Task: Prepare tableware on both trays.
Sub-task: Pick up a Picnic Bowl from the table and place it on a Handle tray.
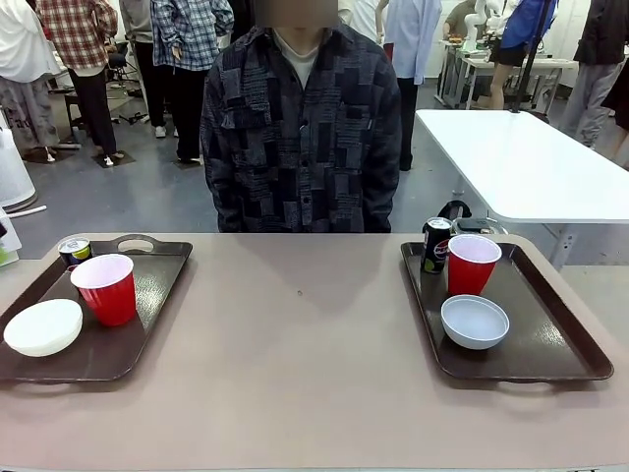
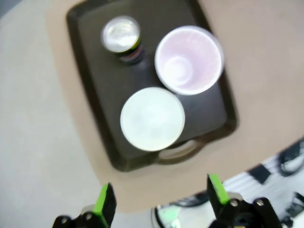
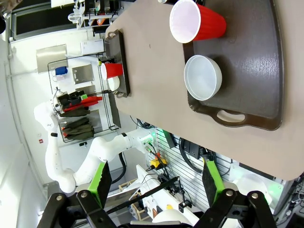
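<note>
Across the beige round-cornered table [image 1: 295, 364], two large dark brown rectangular plastic trays with raised rims: left tray [image 1: 157, 295] at the robot's left edge, right tray [image 1: 550, 334] at the right edge, wide bare tabletop between. Person in a dark patchwork shirt [image 1: 300, 128] standing at the far side, hands out of sight.

Left tray: small round white bowl [image 1: 43, 327] near the front, red plastic cup with white inside [image 1: 104, 288] upright just beside it, slim black can with yellow-green marks [image 1: 75, 252] behind the cup. Right tray: second white bowl [image 1: 475, 322] near the front, second red cup [image 1: 472, 264] behind it, second black can [image 1: 435, 245] beside that cup at the far corner.

Each tray carrying bowl, cup and can; judged set, task at or near its end. Next move likely none beyond keeping clear, or a small tidy-up if wanted.

Left gripper [image 2: 159, 202] hanging high over the left tray's near handle, released, nothing between the green pads. Right gripper [image 3: 154, 183] off the table's near edge beside the right tray, released, empty.

Room: table centre free; cup and can close together on both trays, little finger space between them
</note>
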`<move>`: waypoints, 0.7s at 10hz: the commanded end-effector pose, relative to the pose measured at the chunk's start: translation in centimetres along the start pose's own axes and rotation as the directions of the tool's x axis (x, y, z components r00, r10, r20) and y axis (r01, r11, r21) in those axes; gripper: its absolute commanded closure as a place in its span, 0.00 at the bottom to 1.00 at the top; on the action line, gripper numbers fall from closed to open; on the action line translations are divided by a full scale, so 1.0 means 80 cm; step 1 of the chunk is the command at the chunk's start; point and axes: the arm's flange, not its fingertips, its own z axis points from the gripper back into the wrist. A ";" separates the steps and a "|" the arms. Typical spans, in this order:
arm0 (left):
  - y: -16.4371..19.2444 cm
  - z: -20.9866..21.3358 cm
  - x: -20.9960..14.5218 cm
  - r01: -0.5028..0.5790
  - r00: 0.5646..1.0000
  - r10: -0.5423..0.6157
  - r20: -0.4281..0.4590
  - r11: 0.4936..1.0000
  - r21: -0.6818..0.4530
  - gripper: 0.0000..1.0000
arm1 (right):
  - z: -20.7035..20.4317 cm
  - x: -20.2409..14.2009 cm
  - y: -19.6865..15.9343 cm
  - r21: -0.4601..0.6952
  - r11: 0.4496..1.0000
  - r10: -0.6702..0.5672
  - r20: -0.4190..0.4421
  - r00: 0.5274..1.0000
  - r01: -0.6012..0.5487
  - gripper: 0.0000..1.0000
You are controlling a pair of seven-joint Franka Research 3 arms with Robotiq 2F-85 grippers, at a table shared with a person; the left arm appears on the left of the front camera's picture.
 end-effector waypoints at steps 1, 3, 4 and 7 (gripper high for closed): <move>0.038 0.033 0.023 -0.034 0.999 0.040 0.012 0.947 -0.320 0.00 | 0.000 0.000 0.000 0.009 1.000 0.003 0.000 1.000 -0.003 0.00; 0.122 0.060 0.041 -0.091 0.995 0.091 -0.030 0.787 -0.611 0.00 | 0.000 0.000 0.000 0.009 1.000 0.003 0.000 1.000 -0.003 0.00; 0.153 0.058 0.040 -0.117 0.992 0.112 -0.054 0.703 -0.702 0.00 | 0.000 0.000 0.000 0.009 1.000 0.003 0.000 1.000 -0.003 0.00; 0.204 0.037 0.016 -0.110 0.983 0.184 0.005 0.610 -0.785 0.00 | 0.000 0.000 0.000 0.009 1.000 0.003 0.000 1.000 -0.003 0.00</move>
